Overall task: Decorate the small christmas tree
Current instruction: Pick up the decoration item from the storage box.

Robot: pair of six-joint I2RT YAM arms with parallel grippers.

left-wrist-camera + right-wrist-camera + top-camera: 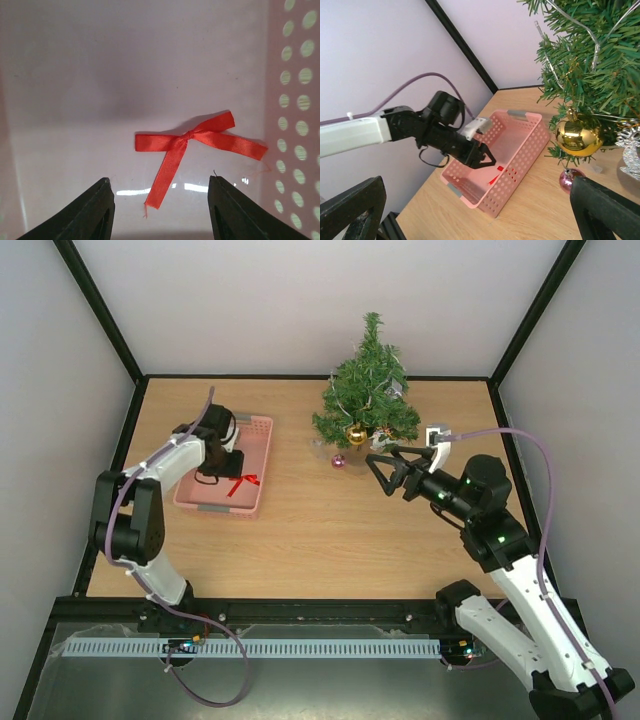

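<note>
A light wooden table [300, 530] fills the floor of a booth with plain pale walls [60, 360] and black frame posts at the corners. On its left side lies a pink perforated basket [262, 455] with a red bow [197, 140] flat on its floor.

The tree [367, 390] stands upright at the far edge of the table, right of centre. It is a small bushy cone of dark green needles with thin silvery strands looped through the branches. A gold ball [356, 434] hangs from a low near branch, and a silver glittery ornament [632, 150] hangs just right of it. A small pink ball [338, 461] hangs from a low branch of the tree.

The right gripper [377, 473] hovers just near of the tree and slightly right, its jaws spread wide and empty, apart from the branches. The left gripper [213, 476] is well apart from the tree, down inside the basket. Its jaws are parted with nothing pinched, and the bow's tail lies just ahead between them.
</note>
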